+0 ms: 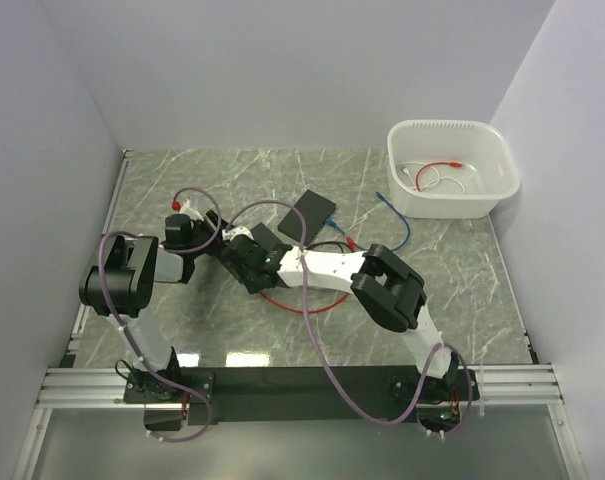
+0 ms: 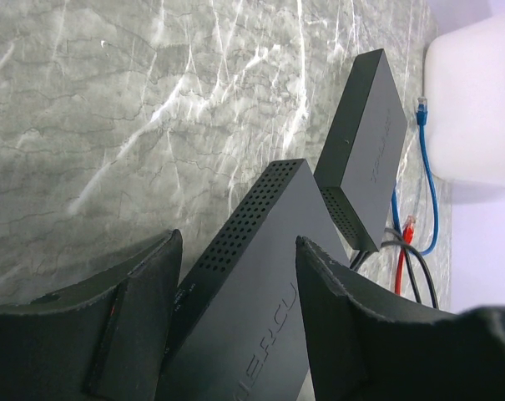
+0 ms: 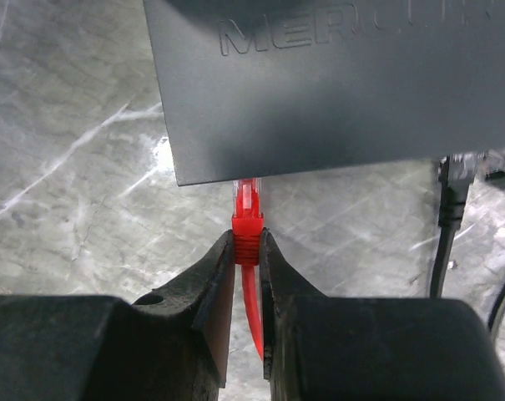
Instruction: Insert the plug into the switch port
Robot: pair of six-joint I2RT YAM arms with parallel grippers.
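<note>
while your left gripper (image 2: 239, 242) clamps the switch (image 2: 248, 322), your right gripper (image 3: 246, 242) pinches the plug (image 3: 248, 219), switch just ahead

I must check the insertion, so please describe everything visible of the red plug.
The plug is red: a translucent plastic tip with a solid boot behind, and a red cable trailing back. The right gripper pinches the boot. It points at the dark switch, its tip under the switch's edge; whether it is seated is hidden.
</note>
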